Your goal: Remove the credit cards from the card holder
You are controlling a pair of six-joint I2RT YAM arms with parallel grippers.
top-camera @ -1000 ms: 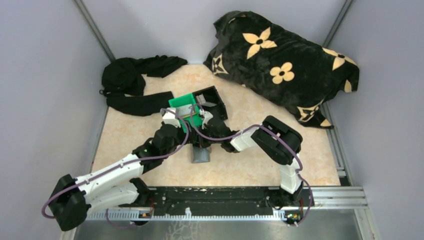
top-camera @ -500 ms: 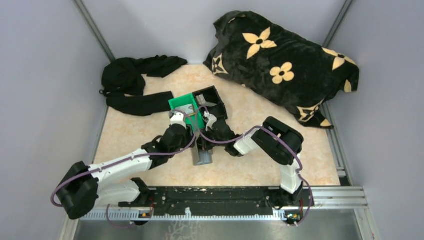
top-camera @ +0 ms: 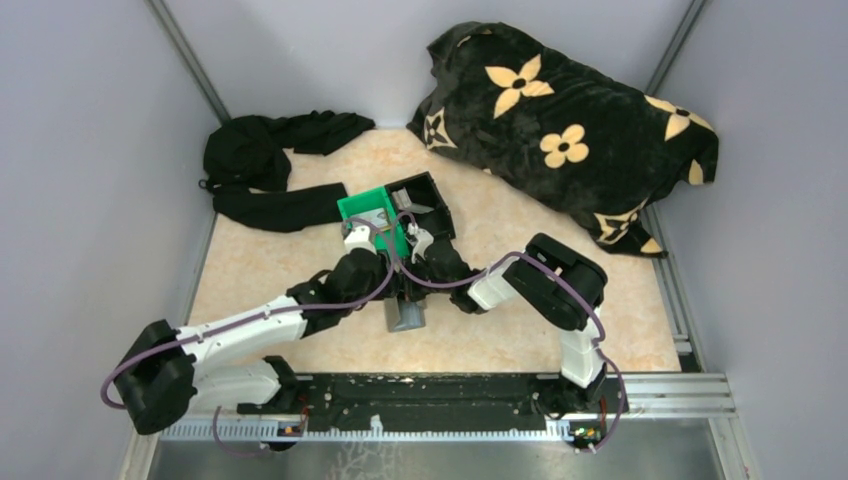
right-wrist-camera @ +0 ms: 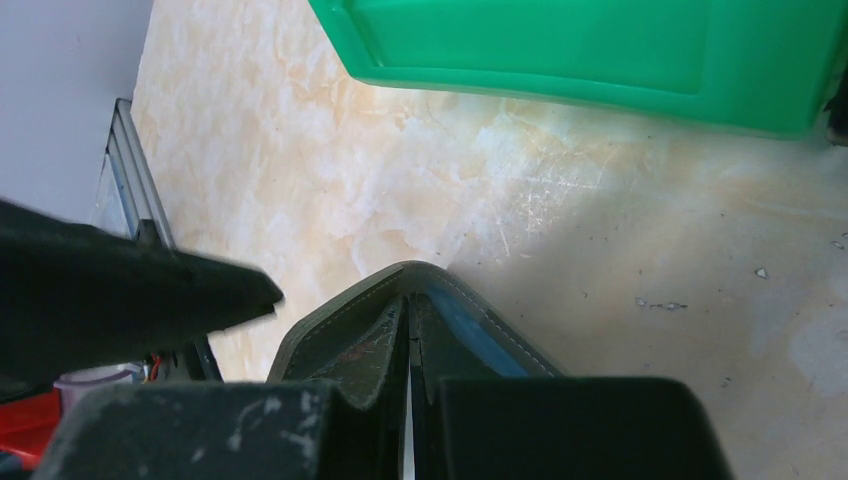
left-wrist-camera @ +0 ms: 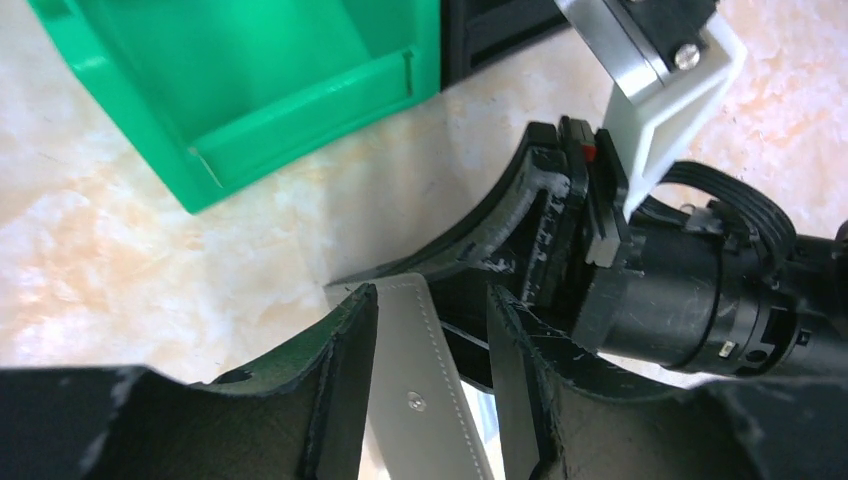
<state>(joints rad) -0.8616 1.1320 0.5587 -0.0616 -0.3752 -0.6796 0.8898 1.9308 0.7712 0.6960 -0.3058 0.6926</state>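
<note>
Got left arm (top-camera: 250, 325) stretched low and diagonal from the near-left corner, right arm (top-camera: 545, 275) elbowed high and doubled back leftward; wrists meeting mid bench (left-wrist-camera: 120, 230), just short of green bin (left-wrist-camera: 260, 70); black bin (top-camera: 425, 200) butted against the green one's right side.

Have left pincer (left-wrist-camera: 430, 300) partway open, fingers straddling a grey stitched panel of card holder (left-wrist-camera: 425, 400); one finger against the panel edge, sliver of gap at the other, so no firm grip seen.

Have right pincer (right-wrist-camera: 410, 305) closed tight, tips down on the holder's arched edge; can't tell if a layer is nipped between them.

Find holder lying on bench between both wrists; near half showing from above, far half under the pincers.

Can't read holder's pockets; hidden behind fingers and cropped in both wrist views.

Spot small pale grey piece (top-camera: 372, 216) inside green bin; too small to name.
</note>
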